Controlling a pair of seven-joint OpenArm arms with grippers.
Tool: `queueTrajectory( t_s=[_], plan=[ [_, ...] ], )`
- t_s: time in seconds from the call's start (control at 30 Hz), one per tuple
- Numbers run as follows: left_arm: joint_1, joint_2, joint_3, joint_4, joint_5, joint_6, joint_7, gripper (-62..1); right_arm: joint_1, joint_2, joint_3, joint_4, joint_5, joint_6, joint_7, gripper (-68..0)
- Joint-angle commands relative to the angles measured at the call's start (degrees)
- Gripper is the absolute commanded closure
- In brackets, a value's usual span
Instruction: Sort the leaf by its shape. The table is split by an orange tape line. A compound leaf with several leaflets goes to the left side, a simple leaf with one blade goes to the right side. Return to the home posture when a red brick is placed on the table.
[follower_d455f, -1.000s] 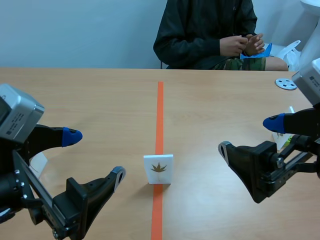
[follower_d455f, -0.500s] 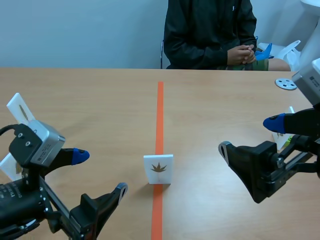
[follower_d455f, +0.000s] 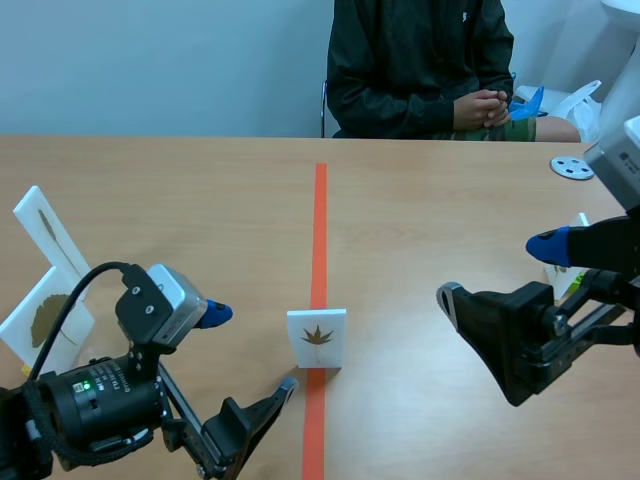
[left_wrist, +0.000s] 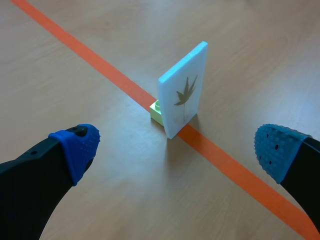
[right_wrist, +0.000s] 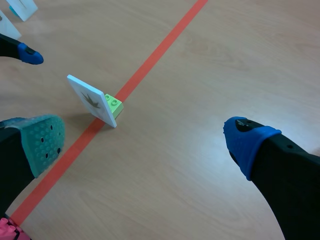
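Left gripper (follower_d455f: 250, 350), fingers spread wide, is closing in from the frame's lower left on the upright white card with a brown many-pointed leaf (follower_d455f: 317, 338), standing on the orange tape line (follower_d455f: 320, 230) at lower centre, so grasping looks imminent.

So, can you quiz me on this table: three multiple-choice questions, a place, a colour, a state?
1. Where is the leaf card? A on the orange tape line; B far left; C in a gripper.
2. The brick behind it is? A red; B light green; C black.
3. The left gripper is? A open; B shut on the card; C shut empty.
Answers: 1 A, its base sits on the line; 2 B, wrist views show green; 3 A, fingers wide apart.
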Motion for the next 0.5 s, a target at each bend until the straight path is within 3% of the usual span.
queueTrajectory(
  t_s=[0.0, 0.47],
  plan=[
    [-1.9, 0.3, 0.7, -0.7, 0.3, -0.1, -1.7, -62.3, 0.5, 0.6, 0.5, 0.7, 0.6, 0.0, 0.9, -67.9],
    [-12.4, 5.9, 8.5, -16.3, 0.9, 0.5, -7.0, -62.3, 0.5, 0.6, 0.5, 0.7, 0.6, 0.0, 0.9, -67.9]
  ],
)
